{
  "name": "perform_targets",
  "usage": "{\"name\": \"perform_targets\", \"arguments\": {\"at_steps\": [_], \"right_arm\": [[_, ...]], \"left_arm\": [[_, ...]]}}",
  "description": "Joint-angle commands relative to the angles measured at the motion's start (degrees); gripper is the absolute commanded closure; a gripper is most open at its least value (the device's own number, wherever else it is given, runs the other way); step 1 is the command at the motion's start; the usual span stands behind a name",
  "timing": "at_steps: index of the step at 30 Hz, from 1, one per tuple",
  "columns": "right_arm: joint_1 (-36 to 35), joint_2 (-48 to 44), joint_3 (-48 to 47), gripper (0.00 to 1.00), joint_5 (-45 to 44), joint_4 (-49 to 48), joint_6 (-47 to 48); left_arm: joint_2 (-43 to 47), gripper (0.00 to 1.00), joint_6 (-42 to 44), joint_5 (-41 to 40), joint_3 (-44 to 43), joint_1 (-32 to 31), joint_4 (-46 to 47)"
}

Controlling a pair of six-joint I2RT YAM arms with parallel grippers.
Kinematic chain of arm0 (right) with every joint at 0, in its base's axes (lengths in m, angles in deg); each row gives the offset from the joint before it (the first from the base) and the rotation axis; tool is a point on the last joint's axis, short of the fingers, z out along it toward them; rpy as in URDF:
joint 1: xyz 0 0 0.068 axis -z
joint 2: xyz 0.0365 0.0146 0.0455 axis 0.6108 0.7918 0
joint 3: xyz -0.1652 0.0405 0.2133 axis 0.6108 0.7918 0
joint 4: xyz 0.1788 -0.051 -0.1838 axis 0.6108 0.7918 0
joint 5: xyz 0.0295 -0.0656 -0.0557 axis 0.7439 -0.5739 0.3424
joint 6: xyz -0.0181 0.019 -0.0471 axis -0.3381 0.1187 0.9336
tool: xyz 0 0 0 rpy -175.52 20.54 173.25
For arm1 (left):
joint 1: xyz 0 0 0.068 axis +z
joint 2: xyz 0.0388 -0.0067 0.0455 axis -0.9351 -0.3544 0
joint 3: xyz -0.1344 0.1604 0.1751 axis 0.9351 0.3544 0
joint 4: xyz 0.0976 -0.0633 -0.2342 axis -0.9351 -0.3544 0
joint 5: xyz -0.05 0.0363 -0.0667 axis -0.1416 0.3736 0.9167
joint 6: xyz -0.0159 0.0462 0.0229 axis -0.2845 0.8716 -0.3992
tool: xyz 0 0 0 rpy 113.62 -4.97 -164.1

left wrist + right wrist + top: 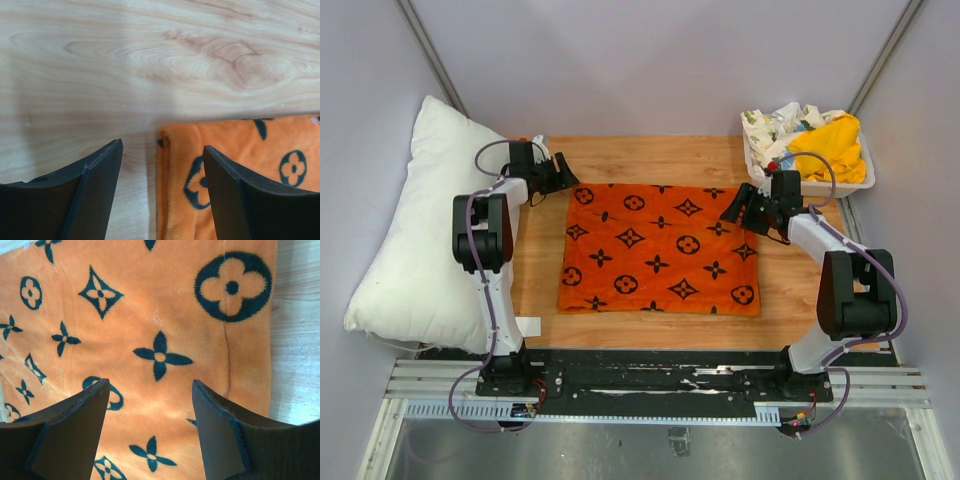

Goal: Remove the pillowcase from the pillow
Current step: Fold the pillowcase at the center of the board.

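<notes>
Wooden table [650, 155] fills the middle of the top view. The big white pillow [415, 230] is over at the left edge, plump and bare, propped against the left wall. It's clear of the pillowcase, with the left arm standing between them.

The pillowcase [660, 250] lies flat across the centre of the table, bright orange with black motifs, its four corners spread out. It sits closer to the near edge than the far one.

Up in the far right corner there's a white basket [820, 185]. A yellow cloth [832, 145] is heaped on its right side and a white floral cloth [770, 125] is bunched on its left.

The left gripper [560, 178] is at the pillowcase's far left corner. In its wrist view, the left gripper [162, 150] has its jaws apart, one finger [95, 185] over bare wood and the other over orange fabric, with the cloth's edge running between them.

The right gripper [735, 212] is over the far right corner of the pillowcase. Its wrist view shows the right gripper [150, 385] spread wide, nothing held, with both fingers above the fabric. I can't tell whether either gripper touches the cloth.
</notes>
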Motion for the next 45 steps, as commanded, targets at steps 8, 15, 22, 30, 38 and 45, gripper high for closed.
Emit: {"name": "perform_targets", "arguments": {"at_steps": [8, 15, 22, 30, 38, 45], "right_arm": [[-0.4, -1.2, -0.27, 0.32, 1.44, 0.89, 0.65], [-0.42, -0.45, -0.7, 0.32, 1.77, 0.6, 0.41], [-0.45, -0.89, -0.69, 0.32, 1.77, 0.72, 0.51], [-0.44, -1.22, -0.69, 0.32, 1.13, 0.68, 0.85], [-0.81, -0.57, -2.63, 0.32, -1.76, -0.13, 1.64], [-2.25, 6.47, -12.83, 0.31, -4.82, 1.25, 3.91]], "left_arm": [[-4.49, 0.36, 0.59, 7.96, -2.1, -0.76, -1.86], [-4.19, 0.42, 0.09, 5.93, -1.17, -0.88, -1.05], [-4.4, 0.53, -3.51, 5.81, -1.11, -1.65, 2.14], [-3.07, 0.76, -3.01, 2.72, -1.35, -3.18, 1.1], [1.3, 1.0, 3.73, -14.67, -2.84, -2.31, -6.22], [3.11, 1.0, 7.96, -19.87, -5.71, -0.8, -8.12]]}}
